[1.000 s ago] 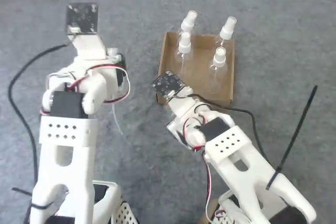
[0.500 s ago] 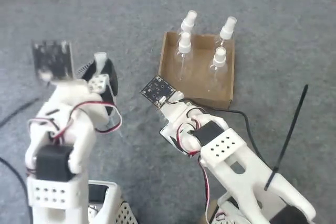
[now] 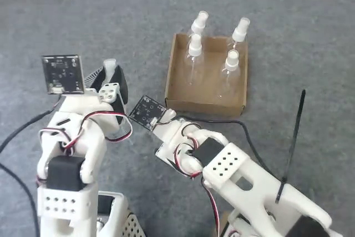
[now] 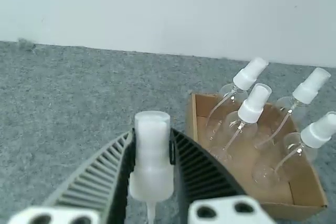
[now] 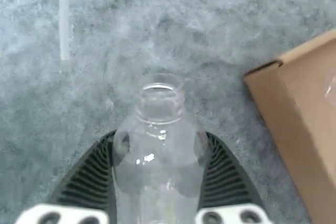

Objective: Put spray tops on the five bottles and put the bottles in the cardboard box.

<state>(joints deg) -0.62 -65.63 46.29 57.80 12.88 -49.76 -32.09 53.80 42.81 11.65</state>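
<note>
Two sets of fingers, each closed on something. The left fingers (image 4: 113, 169) clamp a white spray top (image 4: 152, 156) between them. It stands upright, with its head above the fingertips and its thin stem running down below them. The right fingers (image 5: 89, 179) grip a clear open bottle (image 5: 157, 145) by its shoulders, one finger on each side. Its uncapped neck juts out past the fingertips. Ahead of that neck and off to one side, a thin pale tube (image 5: 64, 19) hangs over the grey desk (image 3: 288, 37), apart from the bottle's mouth. Just beyond the right fingers is a corner of the cardboard box (image 3: 177, 90). From the left fingers the box lies farther out across the desk. Four capped bottles (image 3: 231, 65) stand inside it in two pairs, each with a white spray top on.
</note>
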